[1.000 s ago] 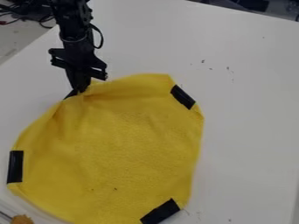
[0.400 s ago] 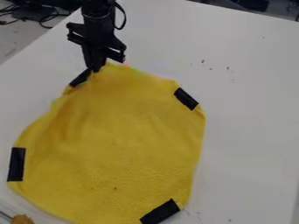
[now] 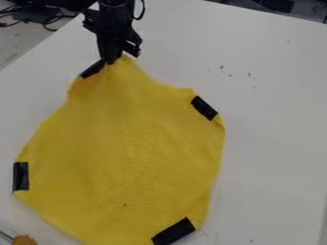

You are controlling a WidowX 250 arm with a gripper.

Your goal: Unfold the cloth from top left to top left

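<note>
"What are the fingers doing?"

"The black two-finger gripper (image 3: 111, 61) is closing on the yellow cloth (image 3: 137, 148), pinching the peak at its far end. A black strip (image 3: 92, 69) is sitting just left of that pinch."

"And around the cloth?"

"Three more dark strips are marking its border: one (image 3: 204, 108) at the upper right, one (image 3: 21, 176) at the left, one (image 3: 173, 231) at the lower right. Near its lower left, an orange-brown lump (image 3: 24, 240) is lying by a thin dark rod (image 3: 5, 236); I can't tell what either is. They're crowding that side most."

"What's it all resting on?"

"The cloth is spreading over a white tabletop (image 3: 275, 119), and small dark specks (image 3: 222, 67) are dotting the surface beyond its upper right. Past its upper left, cables (image 3: 48, 21) are trailing above a grey floor (image 3: 16, 40)."

"Where's the room to move?"

"The tabletop is stretching widest to the cloth's right. Its slanting edge is running beyond the cloth's upper left, and another is crossing well beyond its upper right. The cloth's near border is running out of view."
</note>
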